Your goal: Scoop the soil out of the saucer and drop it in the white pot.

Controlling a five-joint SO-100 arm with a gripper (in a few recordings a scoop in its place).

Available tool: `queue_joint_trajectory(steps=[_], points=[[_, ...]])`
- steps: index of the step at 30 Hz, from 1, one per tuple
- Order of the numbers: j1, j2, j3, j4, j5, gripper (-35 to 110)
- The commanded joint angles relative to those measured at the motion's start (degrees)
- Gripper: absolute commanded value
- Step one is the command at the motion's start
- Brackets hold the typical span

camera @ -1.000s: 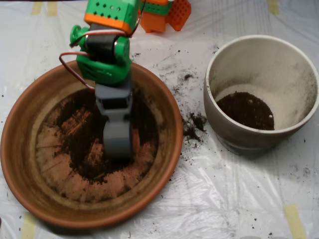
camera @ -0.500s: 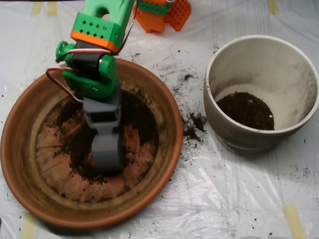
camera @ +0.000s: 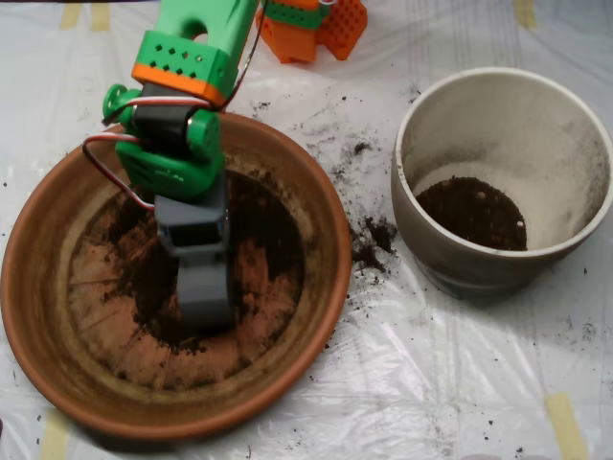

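The terracotta saucer (camera: 57, 364) lies at the left, with dark soil (camera: 273, 235) spread thinly over its ridged base. My grey scoop (camera: 203, 297) reaches down into the saucer's middle, its tip resting in the soil; the green and orange arm (camera: 177, 125) covers the saucer's far rim. The white pot (camera: 421, 220) stands at the right, apart from the saucer, with a patch of dark soil (camera: 471, 213) on its bottom.
Spilled soil crumbs (camera: 369, 244) lie on the clear plastic sheet between the saucer and the pot. Another arm's orange gripper is at the top edge. Yellow tape strips (camera: 567, 422) hold the sheet down.
The arm and scoop have shifted left across the saucer, pushing through the soil; over the last half second they barely moved.
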Motion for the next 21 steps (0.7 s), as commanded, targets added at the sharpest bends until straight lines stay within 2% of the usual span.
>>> queue_joint_trajectory(steps=[1, 7, 16, 21], points=[[2.46, 8.96, 8.96, -5.19, -0.62, 26], [2.20, 12.83, 15.29, -9.23, -1.76, 23], [4.13, 14.77, 17.58, -10.81, -2.11, 1], [4.22, 15.38, 18.19, -11.16, -2.99, 0]])
